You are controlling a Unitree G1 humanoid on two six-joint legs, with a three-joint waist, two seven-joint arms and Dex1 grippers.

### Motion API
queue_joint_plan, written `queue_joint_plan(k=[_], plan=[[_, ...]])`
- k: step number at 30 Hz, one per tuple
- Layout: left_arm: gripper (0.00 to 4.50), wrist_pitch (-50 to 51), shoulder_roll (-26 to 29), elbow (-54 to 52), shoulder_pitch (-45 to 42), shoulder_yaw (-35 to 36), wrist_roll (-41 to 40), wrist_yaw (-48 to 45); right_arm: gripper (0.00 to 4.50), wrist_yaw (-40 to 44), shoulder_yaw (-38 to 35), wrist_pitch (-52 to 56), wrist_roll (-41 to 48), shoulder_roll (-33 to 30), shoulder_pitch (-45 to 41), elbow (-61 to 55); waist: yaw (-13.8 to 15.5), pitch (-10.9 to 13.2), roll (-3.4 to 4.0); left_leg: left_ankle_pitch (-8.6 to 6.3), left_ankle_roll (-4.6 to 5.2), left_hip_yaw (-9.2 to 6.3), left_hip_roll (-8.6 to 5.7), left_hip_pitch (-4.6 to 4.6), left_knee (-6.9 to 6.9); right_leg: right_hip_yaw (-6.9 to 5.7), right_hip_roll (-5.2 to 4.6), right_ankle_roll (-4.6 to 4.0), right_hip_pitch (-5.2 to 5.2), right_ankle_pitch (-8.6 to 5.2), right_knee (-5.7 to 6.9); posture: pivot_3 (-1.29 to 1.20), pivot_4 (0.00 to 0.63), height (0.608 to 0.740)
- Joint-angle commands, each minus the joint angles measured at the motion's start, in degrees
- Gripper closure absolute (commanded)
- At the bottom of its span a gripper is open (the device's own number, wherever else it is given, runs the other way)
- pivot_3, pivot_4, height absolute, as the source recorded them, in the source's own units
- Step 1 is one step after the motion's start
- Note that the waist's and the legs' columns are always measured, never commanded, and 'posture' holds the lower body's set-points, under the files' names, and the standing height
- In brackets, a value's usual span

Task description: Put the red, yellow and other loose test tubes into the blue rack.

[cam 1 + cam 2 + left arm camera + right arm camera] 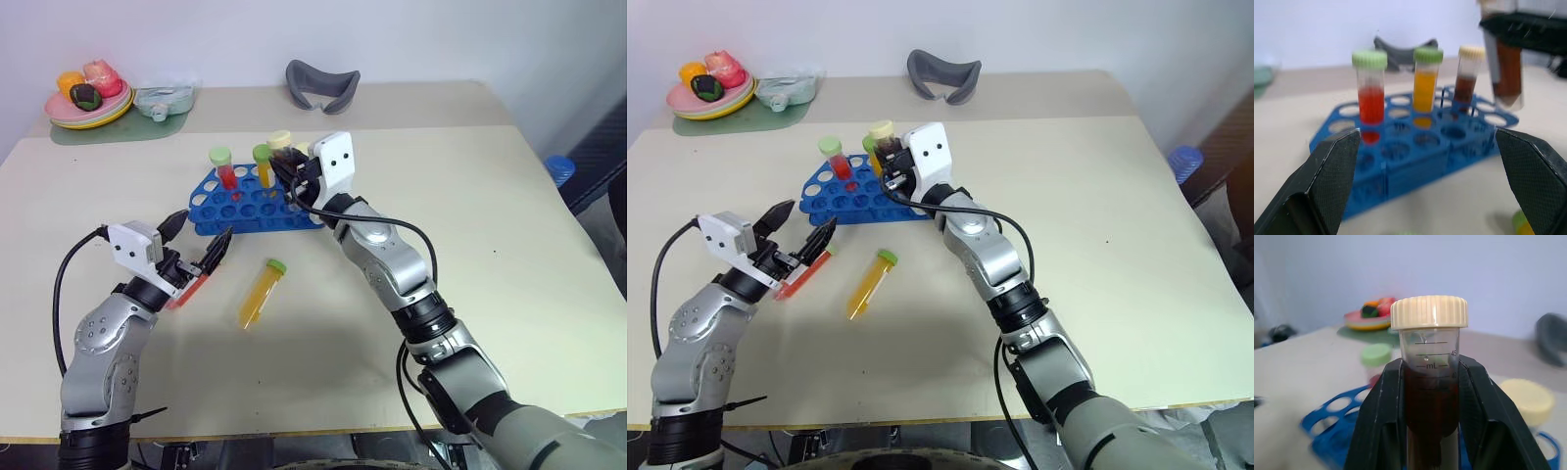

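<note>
**A:** While the right claw [291, 168] hangs over the far right end of the bright blue plastic rack with rows of round holes [245, 211], what is it clenching?

**B:** A clear tube of dark brown liquid with a ribbed cream cap [1429, 362], upright, pinched between both black fingers just under the cap.

**A:** And the rack itself?

**B:** It sits on the pale counter [490, 215], at 12 o'clock from the middle. Three tubes stand in it: a red-filled tube with a green cap [1371, 93], a yellow-filled tube with a green cap [1426, 83] and a second brown tube with a cream cap [1467, 81].

**A:** Any loose ones?

**B:** Two. A yellow-orange tube with a green cap [258, 296] lies flat at 6 o'clock from the rack. A red tube [805, 276] lies at 9 o'clock from that one.

**A:** The left claw [204, 227]?

**B:** Released, jaws spread wide and empty, at 7 o'clock from the rack, just over the lying red tube.
</note>
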Motion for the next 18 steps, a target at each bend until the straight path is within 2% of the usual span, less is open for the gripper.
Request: queue_joint_plan(k=[1,9,18], plan=[[0.00,-3.0,0.3,-2.1,0.3,0.0,0.0,-1.4,3.71,0.9,-2.9,-5.9,-2.3,1.8,0.2,1.7,0.0,0.0,0.00,0.00,0.00,0.00,0.00,0.00,0.00,0.00,0.00,0.00,0.00,0.00,0.00,0.00,0.150,0.740],[0.00,-6.2,0.0,-0.4,0.6,-3.1,1.8,-3.8,3.71,3.2,-5.3,-14.5,-5.8,5.2,1.3,9.2,-0.2,0.0,0.01,0.01,-0.02,0.00,0.00,0.03,-0.01,0.00,0.01,0.00,0.00,0.00,0.03,0.00,0.150,0.740],[0.00,-9.1,-1.1,1.4,1.0,-3.0,1.0,-5.2,3.71,3.8,-7.8,-21.6,-8.0,8.1,-0.2,17.4,-0.2,0.0,0.01,0.03,-0.05,0.00,0.00,0.05,0.00,0.00,0.01,0.00,0.01,0.00,0.06,0.00,0.150,0.740]])
